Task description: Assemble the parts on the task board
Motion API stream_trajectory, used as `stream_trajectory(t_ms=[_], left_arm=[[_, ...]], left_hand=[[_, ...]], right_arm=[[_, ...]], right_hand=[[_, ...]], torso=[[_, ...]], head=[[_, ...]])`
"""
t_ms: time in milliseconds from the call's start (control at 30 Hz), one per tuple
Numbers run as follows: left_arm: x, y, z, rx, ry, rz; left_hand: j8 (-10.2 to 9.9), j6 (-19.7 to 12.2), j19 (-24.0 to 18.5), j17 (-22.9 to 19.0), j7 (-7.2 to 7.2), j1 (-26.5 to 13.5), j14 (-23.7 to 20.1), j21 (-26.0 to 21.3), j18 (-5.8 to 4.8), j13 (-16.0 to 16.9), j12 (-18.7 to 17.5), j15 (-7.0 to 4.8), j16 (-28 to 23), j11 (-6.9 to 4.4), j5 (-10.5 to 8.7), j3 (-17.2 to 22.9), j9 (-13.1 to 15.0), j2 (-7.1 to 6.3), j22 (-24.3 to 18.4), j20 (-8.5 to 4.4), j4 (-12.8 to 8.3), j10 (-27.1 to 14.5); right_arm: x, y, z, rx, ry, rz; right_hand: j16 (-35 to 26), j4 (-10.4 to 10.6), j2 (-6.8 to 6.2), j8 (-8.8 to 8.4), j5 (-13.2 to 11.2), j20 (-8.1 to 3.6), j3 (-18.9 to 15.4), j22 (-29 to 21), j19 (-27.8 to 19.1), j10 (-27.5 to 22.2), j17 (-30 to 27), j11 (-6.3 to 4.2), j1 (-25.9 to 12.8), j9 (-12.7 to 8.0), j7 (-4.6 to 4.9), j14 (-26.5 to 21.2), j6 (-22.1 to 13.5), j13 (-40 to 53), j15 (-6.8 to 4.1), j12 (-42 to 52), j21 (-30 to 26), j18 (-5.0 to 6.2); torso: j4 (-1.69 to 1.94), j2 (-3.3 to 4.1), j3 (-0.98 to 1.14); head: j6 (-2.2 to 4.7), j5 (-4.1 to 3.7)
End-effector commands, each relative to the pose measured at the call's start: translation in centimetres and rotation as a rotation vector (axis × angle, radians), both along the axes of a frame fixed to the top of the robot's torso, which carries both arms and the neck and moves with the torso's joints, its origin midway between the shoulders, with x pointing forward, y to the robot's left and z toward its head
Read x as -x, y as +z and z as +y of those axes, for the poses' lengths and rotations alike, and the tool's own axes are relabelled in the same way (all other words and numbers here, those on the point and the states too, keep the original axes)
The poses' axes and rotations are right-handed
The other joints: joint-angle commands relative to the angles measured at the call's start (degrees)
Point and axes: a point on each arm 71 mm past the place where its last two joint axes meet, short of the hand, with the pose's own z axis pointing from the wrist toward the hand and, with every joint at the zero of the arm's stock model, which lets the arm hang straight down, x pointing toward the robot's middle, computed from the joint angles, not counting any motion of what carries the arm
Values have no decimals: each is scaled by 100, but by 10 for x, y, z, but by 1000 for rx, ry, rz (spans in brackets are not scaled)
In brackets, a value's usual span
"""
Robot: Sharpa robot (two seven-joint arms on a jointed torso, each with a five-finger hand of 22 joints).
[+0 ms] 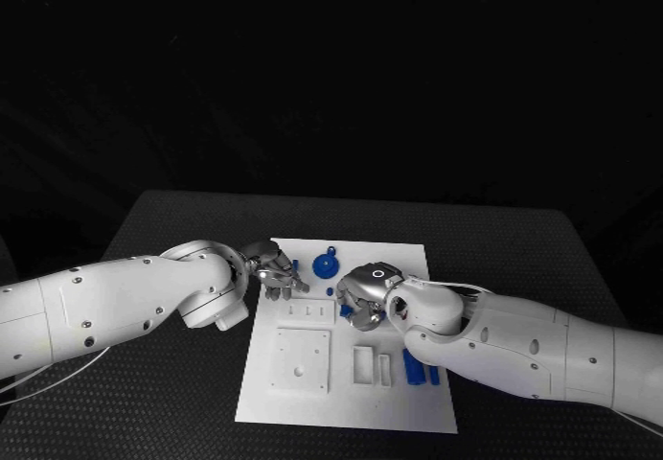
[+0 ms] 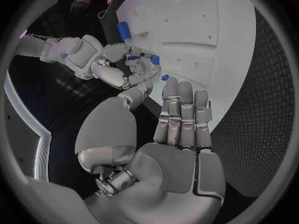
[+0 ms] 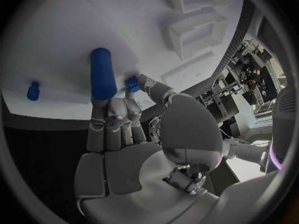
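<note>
While blue parts (image 1: 419,368) are still lying loose on the task board (image 1: 428,410), we are pinching a small blue piece (image 3: 132,83) in our right hand (image 1: 362,299) mid-board, our left hand (image 1: 272,273) hovering released, leaving most assembly undone.

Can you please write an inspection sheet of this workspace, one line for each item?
Surface: black table with a dotted texture, carrying the white task board.
Job's things: a blue round part near the board's far end; blue long parts at its right edge; a blue cylinder lying on the board by the right hand.
Clutter: nothing seen.
Hands: left hand over the board's far left corner, fingers straight and apart, holding nothing; right hand over the board's middle, pinching a small blue part at its fingertips.
Cables: a thin white cable on the right arm.
Surroundings: dark.
</note>
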Motion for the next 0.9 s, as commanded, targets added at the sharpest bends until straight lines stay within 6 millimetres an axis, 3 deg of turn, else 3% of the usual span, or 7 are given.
stream_trajectory(t_ms=[33, 900], left_arm=[[1, 1, -3, 11, -17, 5], [-5, 1, -1, 140, 36, 29]], left_hand=[[36, -40, -56, -5, -2, 69, -10, -32, -11, -10, -35, 46, -36, 17, 3, -27, 2, -9, -7, -499, 3, 37], [-88, -298, -121, 8, 92, 205, -63, -41, -21, -125, -97, 86, -76, 97, 5, -86, -114, 2, -30, -459, -19, -41]], right_arm=[[0, -6, -5, 36, -7, 2], [-3, 4, -18, -120, -22, 4]], right_hand=[[34, -13, -24, 49, -25, 25, 39, 81, -33, -96, 5, -54, 18, 42, 108, -2, 696, -6, -6, -39, 40, 155], [34, -34, -31, 39, 159, 53, 351, 72, -9, -85, -19, -35, -49, 9, 125, 25, 720, -11, 18, -78, 68, 155]], torso=[[-7, -1, 2], [-3, 1, 2]], head=[[2, 2], [46, -36]])
